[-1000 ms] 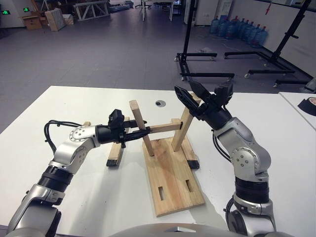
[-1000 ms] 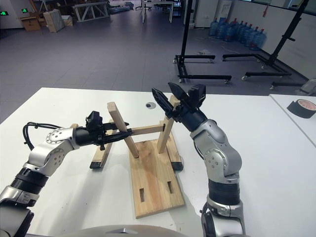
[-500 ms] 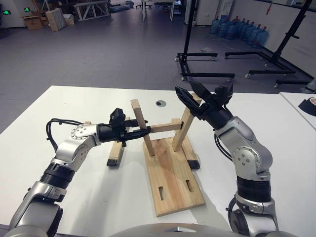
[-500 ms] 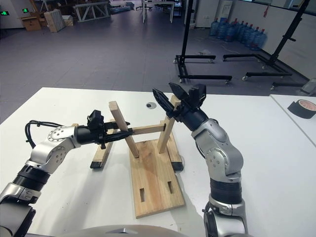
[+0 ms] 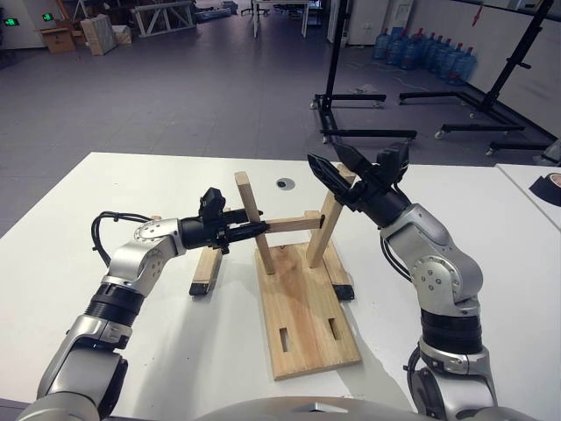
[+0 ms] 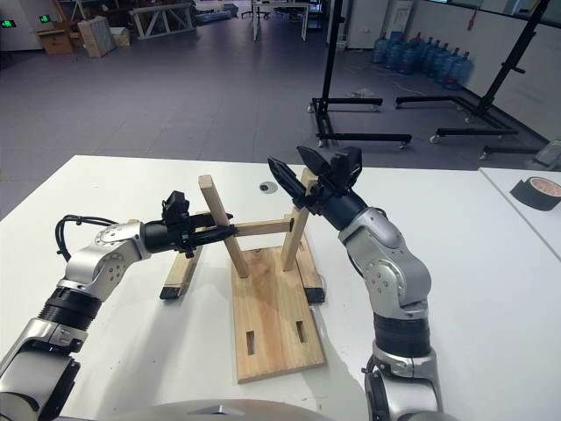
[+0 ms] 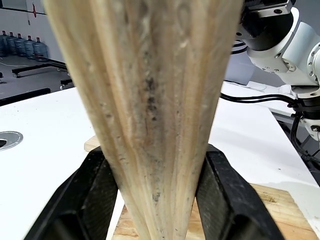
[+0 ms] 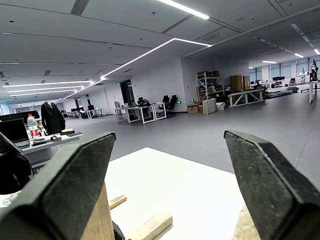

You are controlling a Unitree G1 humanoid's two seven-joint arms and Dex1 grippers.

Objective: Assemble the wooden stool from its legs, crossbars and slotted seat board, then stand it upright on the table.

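While the stool is only half built, its seat board lies flat on the table with the two near slots unfilled. At its far end the left leg and right leg stand up from it, both leaning, joined by a crossbar. We judge these to be light, stiff softwood pieces with square edges and a dry, slightly rough face. They should give the pads good friction and will not bend, but they could rack or pop out of a loose slot if pushed sideways. We would take hold of each leg on its flat faces near the crossbar joint. A grip there steers the frame without levering the foot out of the board.

The left gripper does roughly that. Its two fingers are clamped on either side of the left leg at about crossbar height, as the left wrist view shows plainly. The right gripper sits at the top of the right leg with its fingers spread wide and grasping nothing. The leg's end shows low between them in the right wrist view.

At least three more wooden pieces lie on the table. One loose piece is just left of the board, and another dark-tipped piece is against its right edge. We take them for parts yet to be fitted.
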